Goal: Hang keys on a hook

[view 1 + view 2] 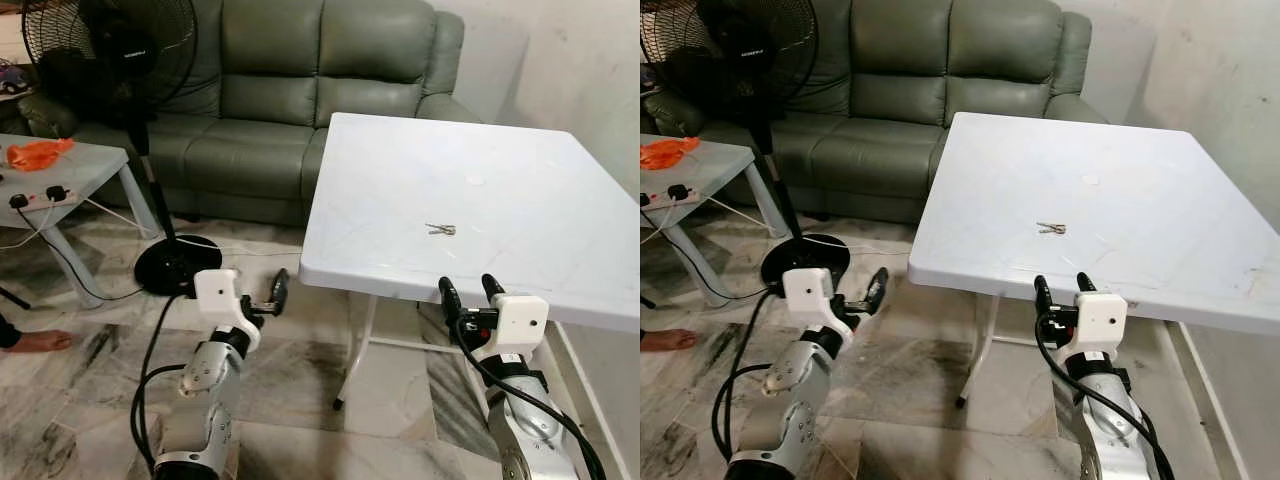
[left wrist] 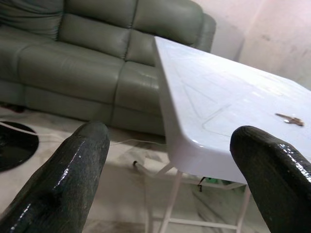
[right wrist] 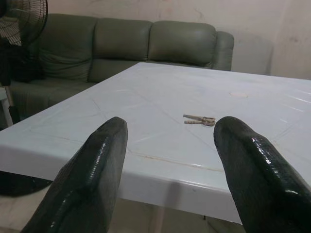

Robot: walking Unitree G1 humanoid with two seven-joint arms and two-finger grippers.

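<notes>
The keys (image 1: 440, 229) lie flat on the white surface (image 1: 540, 170), a small bunch set back from its near edge and roughly midway across, with bare white top on every side of them. No container is in sight and nothing else rests near the keys.

The right tool (image 1: 470, 290) hovers just short of the near edge of the surface, a little above it, its two black fingers (image 3: 92, 174) spread well apart and aimed toward the keys, which show in the right wrist view between the fingertips but well beyond them. The left tool (image 1: 272, 293) is held out over the tiled floor (image 1: 90, 400), off the surface's left corner and a little higher than the top; its fingers are likewise apart, framing that rounded corner in the left wrist view.

Behind the surface stands a green sofa (image 1: 290, 90). To the left a black standing fan (image 1: 120, 60) rises from a round base on the floor, next to a grey side table (image 1: 80, 170) carrying an orange object and a power strip. Open floor lies between the fan base and the surface's leg.
</notes>
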